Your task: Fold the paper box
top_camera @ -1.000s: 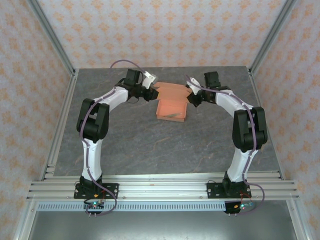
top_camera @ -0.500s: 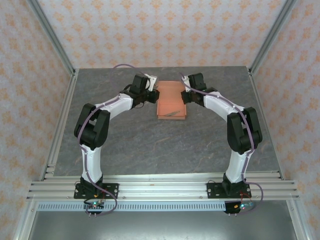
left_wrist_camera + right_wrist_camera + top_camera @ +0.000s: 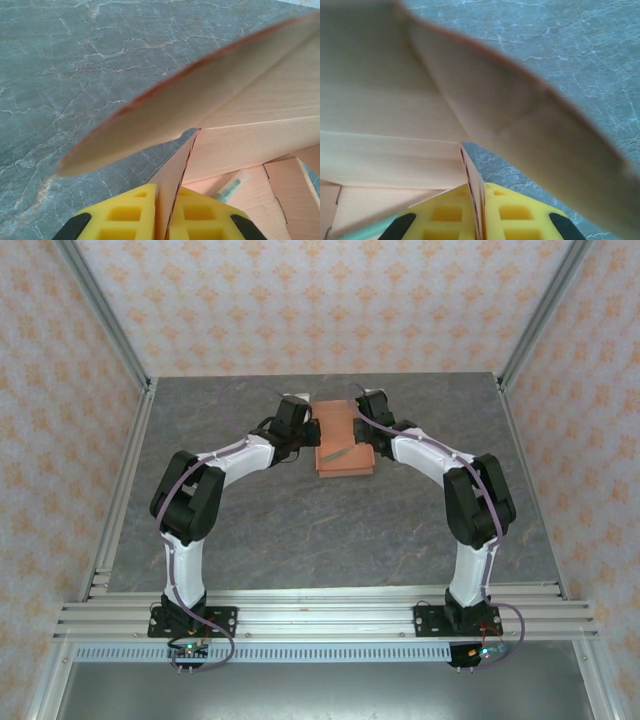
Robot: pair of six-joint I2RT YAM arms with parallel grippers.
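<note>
At the left of the overhead view, my left arm point(image 3: 185, 502) bends in toward the upper middle of the frame. There my left claw point(image 3: 303, 428) meets the left edge of the paper box point(image 3: 345, 446). Seen from my left wrist, its yellow pads point(image 3: 127, 215) sit at the bottom centre, clenched on a thin upright flap of salmon card that rises between them. A larger, blurred flap sweeps across that frame from lower left to upper right, with the grey marbled table point(image 3: 75, 60) in the upper left. A pale greenish stick point(image 3: 232, 185) lies on flat card at the lower right.

Overhead, the box rests on the table in the upper centre, between my two claws. Just right of it, my right claw point(image 3: 366, 422) meets the box's right edge, and my right arm point(image 3: 470, 505) curves down the right side of the frame. From my right wrist, those yellow pads are also clenched on a thin card flap at the bottom centre. A curved, blurred flap arches from upper left to lower right.
</note>
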